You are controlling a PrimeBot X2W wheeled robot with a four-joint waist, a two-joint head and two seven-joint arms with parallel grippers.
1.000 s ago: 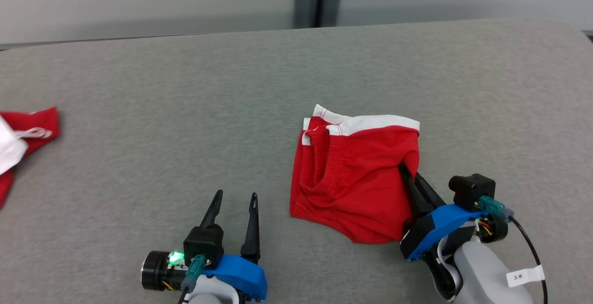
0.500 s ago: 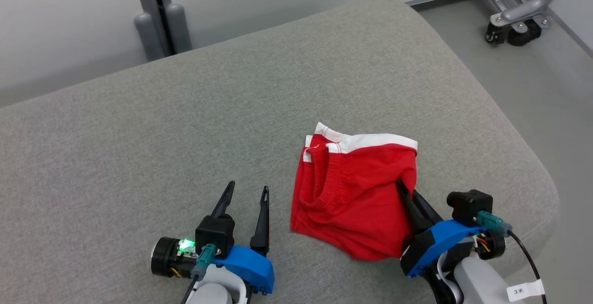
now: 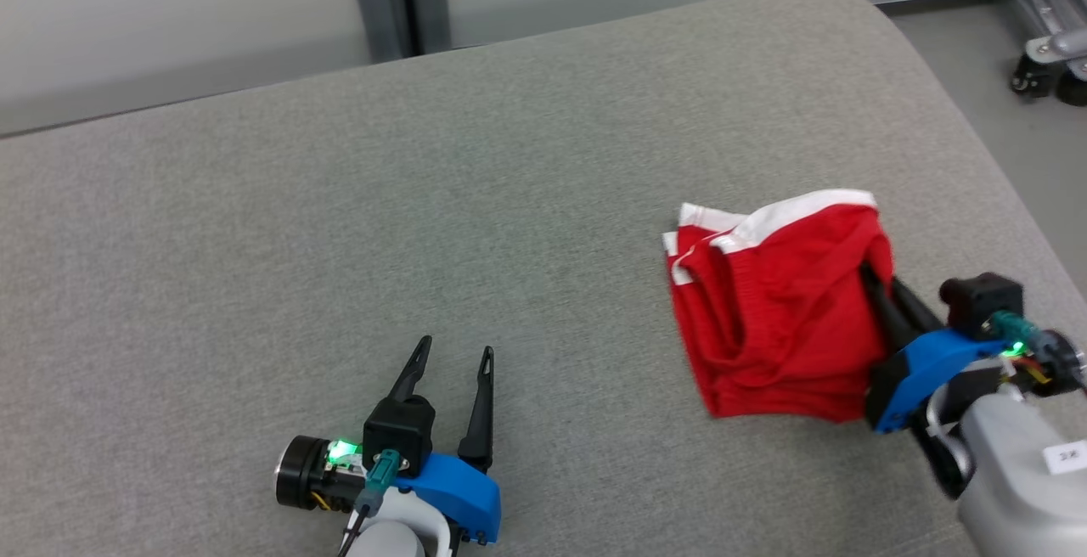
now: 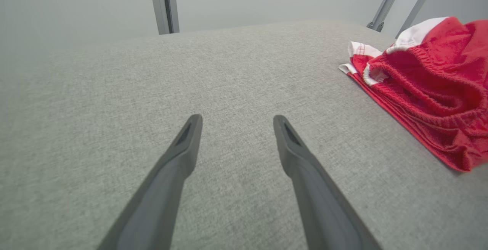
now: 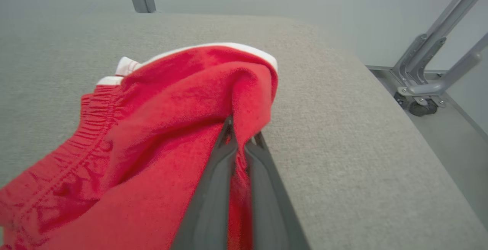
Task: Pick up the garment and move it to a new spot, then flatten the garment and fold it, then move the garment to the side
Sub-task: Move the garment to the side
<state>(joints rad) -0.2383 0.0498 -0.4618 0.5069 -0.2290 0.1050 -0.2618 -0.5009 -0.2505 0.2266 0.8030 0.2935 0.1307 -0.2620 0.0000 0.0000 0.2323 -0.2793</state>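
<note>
With right claw (image 3: 875, 278) clenched, pinches a fold at the right edge of the garment (image 3: 777, 319), fingers pressed close with red cloth between. Holds that edge raised a little off the table (image 3: 340, 226); leaves the rest bunched on the grey top near its right end, white band at the far side. Holds left claw (image 3: 454, 355) released, fingers spread, empty, low over bare table, well apart from the garment.

Soft cloth garment (image 3: 777, 319) (matt, fuzzy)
</note>
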